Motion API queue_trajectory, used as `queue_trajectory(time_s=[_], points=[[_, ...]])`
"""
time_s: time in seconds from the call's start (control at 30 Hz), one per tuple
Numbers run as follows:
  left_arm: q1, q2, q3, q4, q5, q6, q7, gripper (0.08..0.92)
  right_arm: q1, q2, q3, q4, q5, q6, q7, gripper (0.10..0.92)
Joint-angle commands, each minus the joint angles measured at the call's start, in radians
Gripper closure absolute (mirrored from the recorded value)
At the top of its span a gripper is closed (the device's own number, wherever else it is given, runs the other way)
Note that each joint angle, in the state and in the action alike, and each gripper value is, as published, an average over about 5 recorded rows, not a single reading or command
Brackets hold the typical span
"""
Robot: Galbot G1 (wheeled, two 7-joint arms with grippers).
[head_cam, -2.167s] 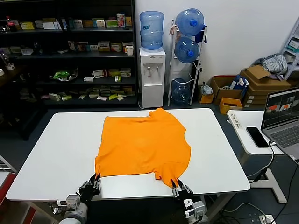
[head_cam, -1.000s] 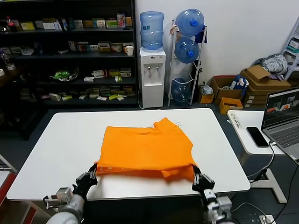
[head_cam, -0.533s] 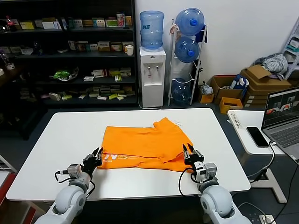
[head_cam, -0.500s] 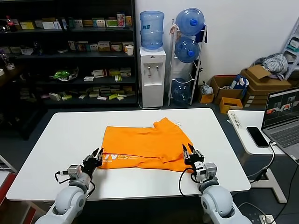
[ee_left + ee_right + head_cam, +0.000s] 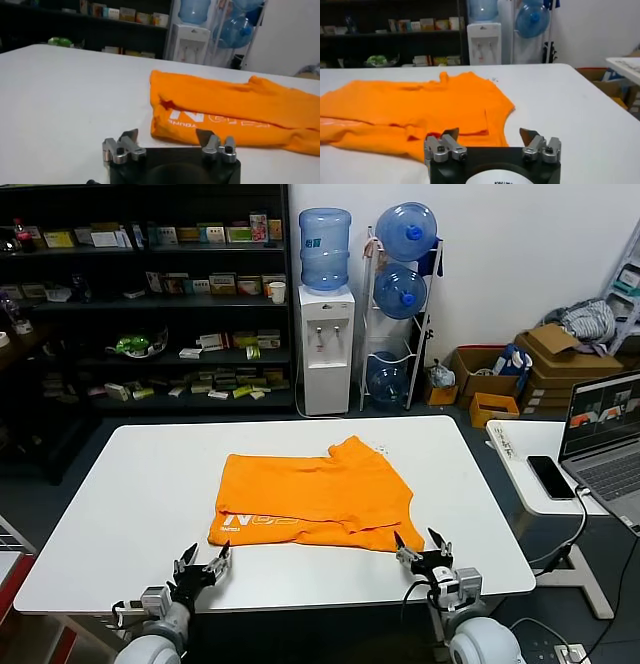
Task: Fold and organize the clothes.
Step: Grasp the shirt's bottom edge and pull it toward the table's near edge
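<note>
Table (image 5: pixel 120 514): white, rounded corners, wide bare surface on both sides of the garment and along the near edge.

Shelving (image 5: pixel 140 304): dark unit against the far wall on the robot's left, stocked with small boxes and packets.

Water dispenser (image 5: pixel 327 349): white, standing beyond the table's far edge, one blue bottle (image 5: pixel 325 249) seated on top; a rack just beside it holds further blue bottles.

Side desk (image 5: pixel 530 446): white, off the table's right end, carrying an open laptop (image 5: pixel 605 439) and a dark phone (image 5: pixel 551 477).

Orange T-shirt (image 5: pixel 312 494): lying on the table near its middle, folded over on itself into a broad band running left to right. The near layer shows white block lettering (image 5: pixel 262 522) toward the robot's left end; the far edge has a small raised peak of cloth. A sleeve hangs out at the near right corner. Nothing grips it.

Left hand (image 5: pixel 201 566): at the table's near edge, just short of the shirt's lettered corner, fingers spread wide with nothing between them; in the left wrist view the shirt lies ahead of the tips, apart from them.

Right hand (image 5: pixel 421 549): at the near edge beside the shirt's right corner, fingers spread wide, empty; in the right wrist view the orange cloth reaches close to one fingertip, contact not discernible.
</note>
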Motion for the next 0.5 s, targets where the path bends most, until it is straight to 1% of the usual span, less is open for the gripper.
queue_trajectory(time_s=[0.03, 0.1, 0.2, 0.5], points=[[-0.038, -0.027, -0.02, 0.11, 0.037, -0.042, 0.022, 0.182, 0.004, 0.013, 0.018, -0.082, -0.001, -0.006, -0.03, 0.306], [-0.061, -0.03, -0.016, 0.124, 0.036, -0.053, 0.024, 0.181, 0.016, 0.019, 0.008, -0.094, -0.001, -0.009, -0.032, 0.367], [-0.078, -0.03, -0.008, 0.13, 0.035, -0.065, 0.026, 0.222, 0.019, 0.023, -0.003, -0.088, 0.002, -0.01, -0.032, 0.454], [-0.074, -0.033, 0.011, 0.12, 0.015, -0.074, 0.022, 0.475, -0.011, 0.014, -0.006, -0.046, 0.001, 0.01, -0.021, 0.696]])
